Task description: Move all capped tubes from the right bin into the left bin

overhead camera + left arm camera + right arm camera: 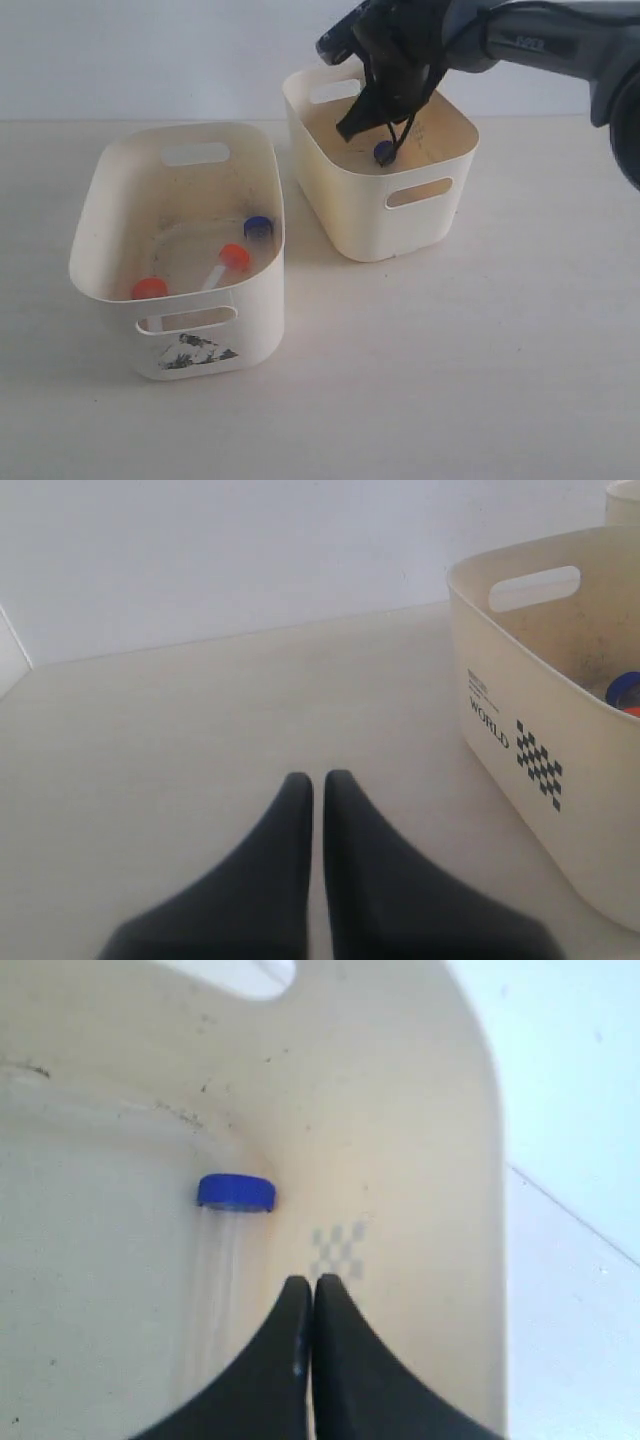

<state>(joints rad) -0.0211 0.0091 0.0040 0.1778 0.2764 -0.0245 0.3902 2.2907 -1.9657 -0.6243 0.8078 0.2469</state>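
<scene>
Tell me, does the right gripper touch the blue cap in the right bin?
Apart. The right wrist view shows cream wall of the right bin between the shut right gripper and the blue cap.

left bin (520,680) cropped, blue-capped tube (384,152) mostly hidden

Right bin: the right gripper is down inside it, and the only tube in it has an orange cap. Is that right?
No. The tube has a blue cap, not orange, as the right wrist view shows. The right gripper is indeed down inside the right bin, and that is the only tube seen there.
</scene>
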